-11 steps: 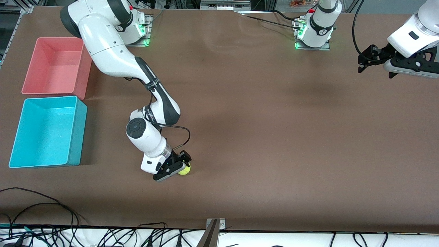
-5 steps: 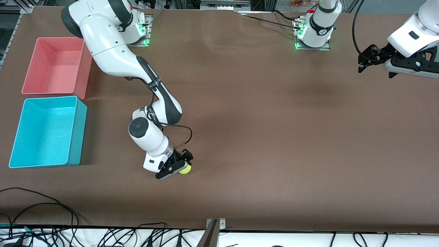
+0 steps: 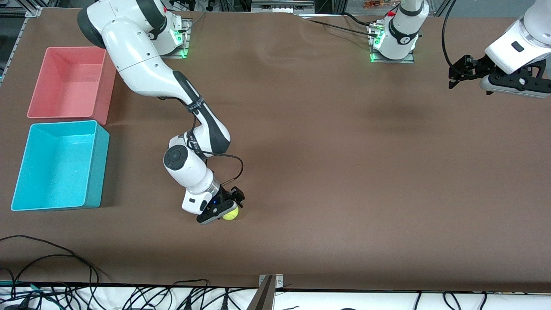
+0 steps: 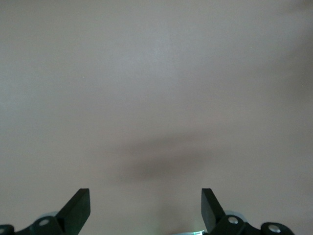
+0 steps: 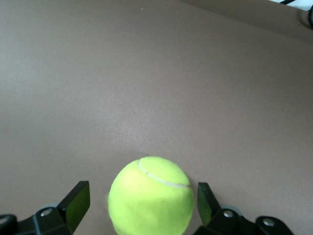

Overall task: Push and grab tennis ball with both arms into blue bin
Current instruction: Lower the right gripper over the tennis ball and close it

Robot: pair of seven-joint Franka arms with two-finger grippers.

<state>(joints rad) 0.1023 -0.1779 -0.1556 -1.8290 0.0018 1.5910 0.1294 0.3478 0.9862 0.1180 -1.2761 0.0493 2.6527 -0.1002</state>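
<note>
Your right arm's black two-finger gripper sits low at the brown table, its fingers spread to either side of the small fuzzy yellow-green tennis ball. In the right wrist view the ball fills most of the gap; one finger looks to be against it or just beside it, the other stands apart with table showing between. You cannot tell from these views whether the ball is pinched yet; the jaws read as spread around it, not clamped.

Toward the right arm's end of the table from that gripper, well apart from it, stands the rectangular cyan-blue plastic open-top bin; only its smooth blue floor shows inside. Just beside it, farther from the front camera, stands a rectangular pink plastic tub of similar size, only its pink floor showing too.

Your left arm waits, its black gripper up over the table's left-arm end, well apart from the ball and both containers. Its fingers stand wide apart with nothing between them but brown tabletop and a soft shadow.
</note>
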